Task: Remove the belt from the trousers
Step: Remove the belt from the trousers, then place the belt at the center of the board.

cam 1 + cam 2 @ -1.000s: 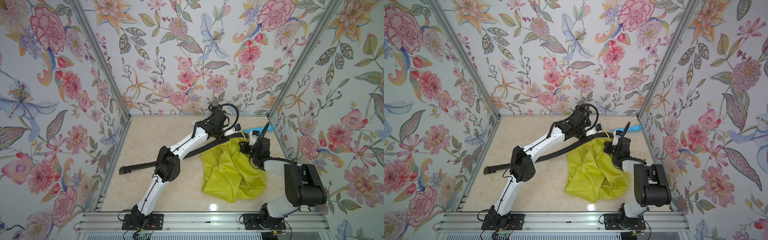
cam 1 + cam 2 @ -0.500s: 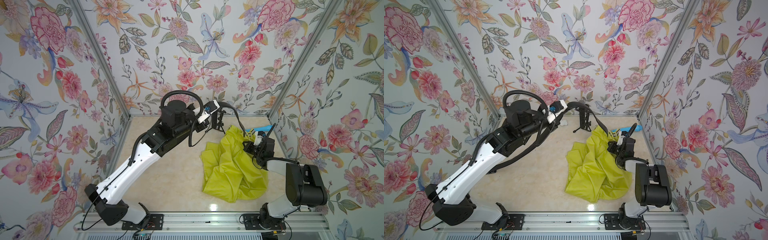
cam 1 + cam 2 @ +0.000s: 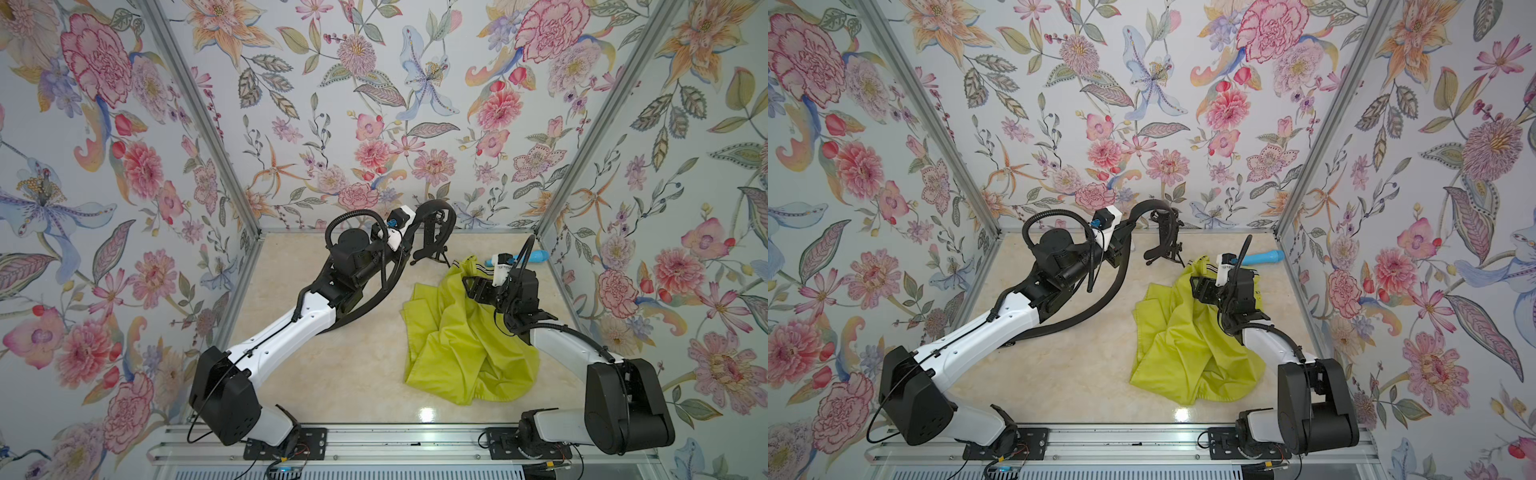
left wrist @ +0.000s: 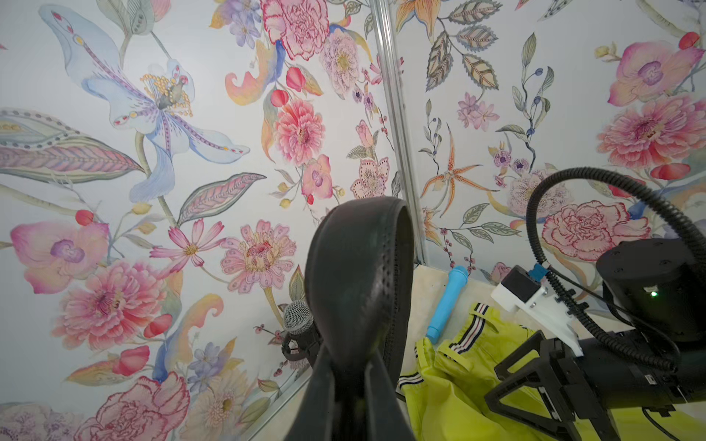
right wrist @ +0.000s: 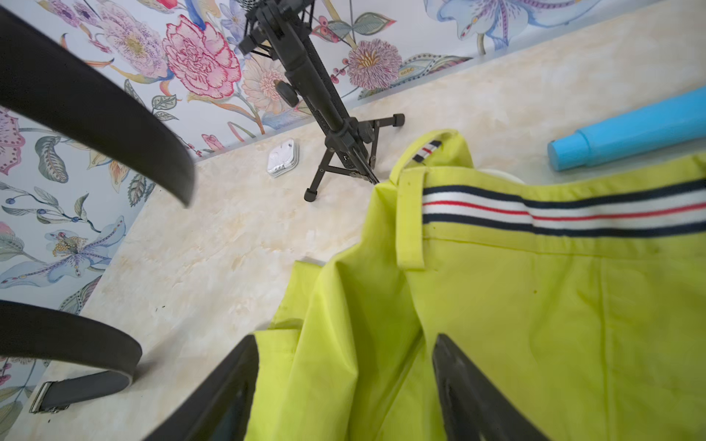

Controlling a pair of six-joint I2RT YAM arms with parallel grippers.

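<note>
Step, as I judge: belt (image 3: 376,301) extraction, final phase.
- Left tool (image 4: 349,355) clenched on belt. Strap arches above bench (image 3: 332,374), apparently clear of trousers (image 3: 457,340).
- Right tool (image 5: 345,340) released, poised over waistband.
- Next: lay belt on open bench, left side.
- Clearance: microphone stand (image 3: 432,249) just beside raised loop.

Belt (image 3: 1088,318) is out of the trousers (image 3: 457,345) now. It no longer crosses the waistband and hangs in a loop from my left gripper (image 4: 347,355), which is raised and drawn slightly left. My right gripper (image 5: 344,343) goes from clamped to jaws apart over the fabric.
</note>
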